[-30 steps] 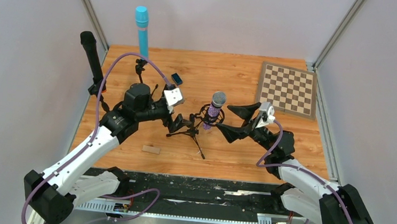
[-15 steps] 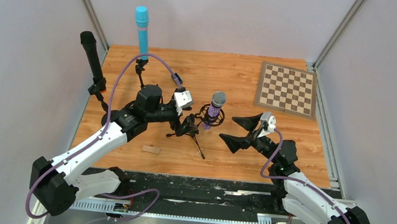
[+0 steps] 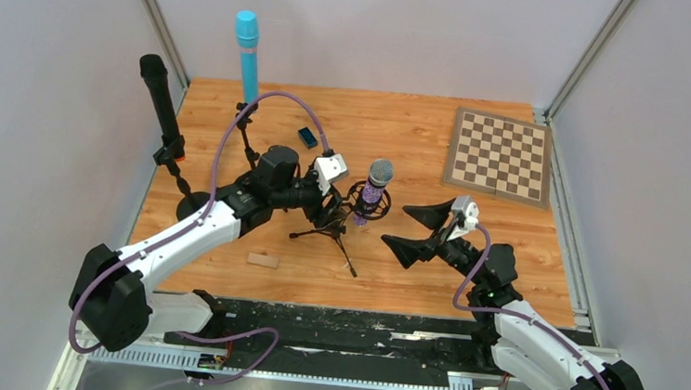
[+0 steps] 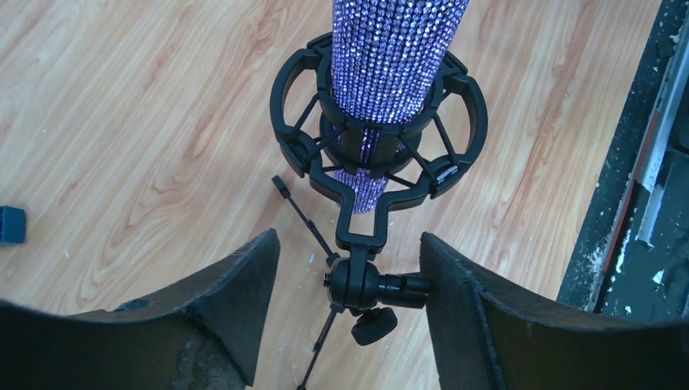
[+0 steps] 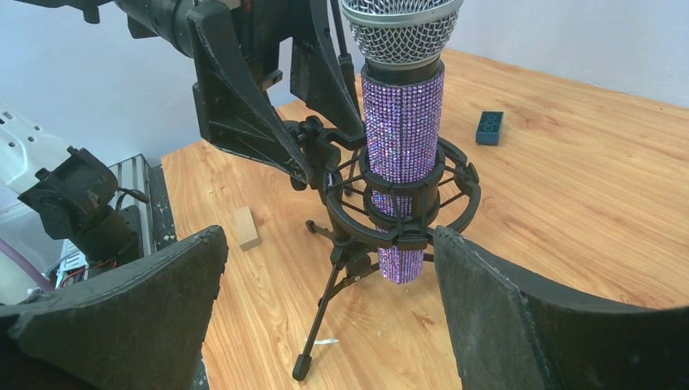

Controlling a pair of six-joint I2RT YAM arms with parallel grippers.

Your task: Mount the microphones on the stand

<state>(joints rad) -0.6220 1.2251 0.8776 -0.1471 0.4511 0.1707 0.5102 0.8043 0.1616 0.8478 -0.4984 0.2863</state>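
The purple glitter microphone [image 3: 376, 193] [image 5: 402, 138] stands upright in a black shock mount [image 5: 398, 207] on a small tripod stand [image 3: 338, 236]. My left gripper [image 3: 331, 214] [image 4: 349, 276] is open around the stand's ball joint [image 4: 361, 280]. Its right finger touches the end of the joint's knob, and its left finger stands apart from the joint. My right gripper [image 3: 395, 224] [image 5: 329, 284] hangs open just right of the mount, holding nothing. The black microphone [image 3: 158, 96] and the light blue microphone [image 3: 247, 52] stand upright on stands at the back left.
A chessboard [image 3: 499, 156] lies at the back right. A small blue block [image 3: 307, 137] [image 5: 488, 127] sits behind the tripod, and a wooden block [image 3: 262, 260] [image 5: 244, 227] lies near the front edge. Tripod legs spread over the table under my left gripper.
My left arm has reached right to the tripod's joint and its jaws have narrowed around it. My right gripper drew back from the purple microphone, then held still.
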